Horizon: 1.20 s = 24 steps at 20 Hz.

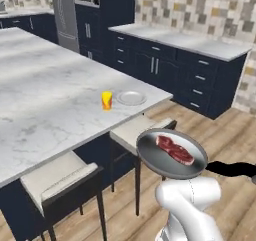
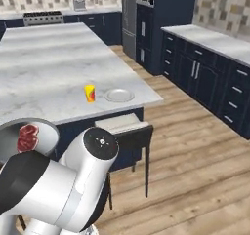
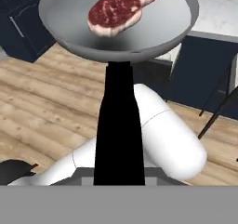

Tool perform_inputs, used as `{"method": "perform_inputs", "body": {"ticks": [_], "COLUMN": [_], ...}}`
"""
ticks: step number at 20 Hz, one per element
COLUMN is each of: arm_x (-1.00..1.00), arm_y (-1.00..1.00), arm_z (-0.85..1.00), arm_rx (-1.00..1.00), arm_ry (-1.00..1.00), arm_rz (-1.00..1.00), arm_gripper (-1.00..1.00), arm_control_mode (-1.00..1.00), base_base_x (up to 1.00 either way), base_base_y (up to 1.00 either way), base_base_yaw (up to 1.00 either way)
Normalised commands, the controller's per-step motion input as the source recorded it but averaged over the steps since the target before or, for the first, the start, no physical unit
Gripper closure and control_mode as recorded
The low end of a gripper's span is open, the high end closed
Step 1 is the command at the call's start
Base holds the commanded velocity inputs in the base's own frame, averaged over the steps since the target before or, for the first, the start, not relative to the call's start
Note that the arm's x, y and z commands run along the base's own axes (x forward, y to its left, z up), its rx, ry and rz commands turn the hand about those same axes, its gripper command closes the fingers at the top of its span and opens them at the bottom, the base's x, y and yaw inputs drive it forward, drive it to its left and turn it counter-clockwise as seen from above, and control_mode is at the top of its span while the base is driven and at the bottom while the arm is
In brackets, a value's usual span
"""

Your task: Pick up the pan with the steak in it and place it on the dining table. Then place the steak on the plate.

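Pan with steak held up in the air beside the counter.

On the left, the big white marble counter (image 1: 45, 85) carries a small yellow cup (image 1: 106, 100) and, just to its right, a round white plate (image 1: 131, 98), the two near each other by the counter's near corner. Two pale-seated stools (image 1: 57, 177) stand tucked under that edge. Further right, the grey pan (image 1: 172, 155) hangs above the wooden floor, clear of the counter, with the red steak (image 1: 175, 149) lying flat in it. Its long black handle (image 3: 118, 130) runs back toward the camera on the hand, where the end effector is clamped tight on it; the fingertips themselves are hidden behind the handle.
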Motion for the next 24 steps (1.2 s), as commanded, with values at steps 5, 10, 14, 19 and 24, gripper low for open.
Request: {"method": "perform_inputs", "body": {"ticks": [5,10,14,19,24], "arm_x": [0.0,0.0,0.0,0.0,0.0], "arm_y": [0.0,0.0,0.0,0.0,0.0], "arm_z": [0.0,0.0,0.0,0.0,0.0], "arm_rx": [0.0,0.0,0.0,0.0,0.0], "arm_ry": [0.0,0.0,0.0,0.0,0.0], "arm_rz": [0.0,0.0,0.0,0.0,0.0], "arm_gripper": [1.0,1.0,1.0,1.0,1.0], "arm_control_mode": [1.0,1.0,1.0,1.0,1.0], "base_base_x": [0.0,0.0,0.0,0.02,0.24], "base_base_y": [0.0,0.0,-0.04,-0.81,-0.54], "base_base_yaw": [0.48,0.47,0.13,0.07,0.09]}}
